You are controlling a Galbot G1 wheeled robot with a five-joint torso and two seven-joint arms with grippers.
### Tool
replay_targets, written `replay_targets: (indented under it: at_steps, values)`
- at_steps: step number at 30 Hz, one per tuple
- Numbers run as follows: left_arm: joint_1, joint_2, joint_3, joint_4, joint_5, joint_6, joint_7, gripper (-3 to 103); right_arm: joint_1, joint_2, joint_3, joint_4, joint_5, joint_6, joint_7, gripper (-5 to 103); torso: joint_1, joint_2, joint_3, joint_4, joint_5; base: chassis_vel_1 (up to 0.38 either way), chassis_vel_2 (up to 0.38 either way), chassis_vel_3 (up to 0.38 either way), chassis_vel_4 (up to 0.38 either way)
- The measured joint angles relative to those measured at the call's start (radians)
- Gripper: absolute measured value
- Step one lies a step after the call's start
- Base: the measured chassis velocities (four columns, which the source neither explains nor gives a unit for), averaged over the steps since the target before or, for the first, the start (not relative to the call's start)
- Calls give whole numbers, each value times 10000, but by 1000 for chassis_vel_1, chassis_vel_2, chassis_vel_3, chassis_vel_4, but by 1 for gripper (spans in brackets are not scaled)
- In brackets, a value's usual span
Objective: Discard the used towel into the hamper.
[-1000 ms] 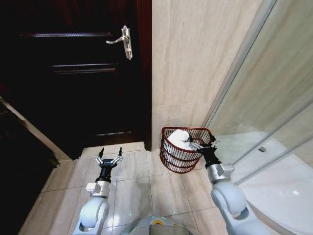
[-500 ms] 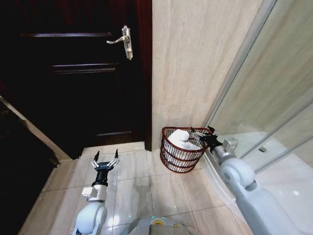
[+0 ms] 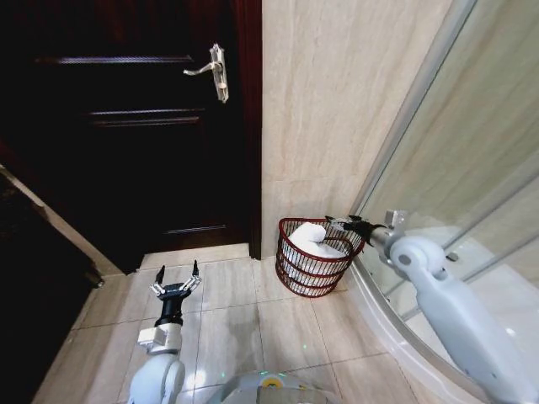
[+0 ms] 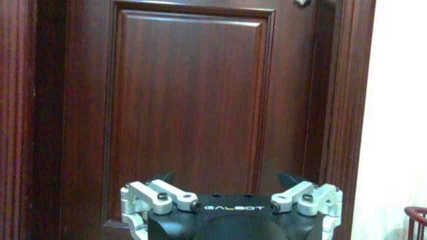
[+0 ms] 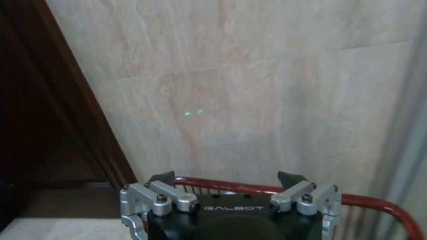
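the dark wooden door [image 3: 126, 126] stands just left of the hamper, its metal handle [image 3: 212, 71] high up near the door's edge. the left gripper [image 3: 176, 284] hangs low over the tiled floor [image 3: 253, 324], well to the left of the hamper and in front of the door, with its fingers [image 3: 158, 277] spread apart and holding nothing; in the left wrist view the left gripper [image 4: 227, 187] faces the door panel [image 4: 190, 95] with the tips set wide. the hamper [image 3: 316, 257] sits on the floor against the beige marble wall [image 3: 337, 101], just right of the door frame. the white towel [image 3: 313, 241] lies bunched inside the hamper, rising a little above its rim. the right gripper [image 3: 339, 225] is at the hamper's right rim, just beside the towel, its fingers parted and empty; in the right wrist view the right gripper [image 5: 227, 187] points at the wall with the red rim of the hamper [image 5: 373, 207] curving right below it. the glass shower screen [image 3: 472, 160] runs to the right of the hamper.
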Motion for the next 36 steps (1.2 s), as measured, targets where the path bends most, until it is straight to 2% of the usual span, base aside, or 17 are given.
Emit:
replay_targets:
  at_steps: [5,11,14,23,36]
  values:
    - [-180,37,26,-77,55,129,-37,100,837,475,-1001,-941,-512,15,-133,100,0,0,0,2,-1,0,0,0,0]
    - [-311,7,110,-154,176,216,-62,100,1023,580,-1560,-1444,-1157,43,-332,100,0,0,0,1,0,0,0,0,0]
    - [-360,-118,163,-356,261,326,-70,100,1023,641,-1821,-1943,-1734,59,-723,100,0,0,-1,-1,2,0,0,0,0]
    - [-325,-91,83,-377,239,287,-70,100,1340,1147,-2212,-3235,-2226,80,-860,100,0,-1,0,1,2,0,0,0,0]
    - [-476,-78,124,-164,222,278,-30,100,1818,1329,-2231,-4139,-2574,98,-1314,100,0,0,0,0,1,0,0,0,0]
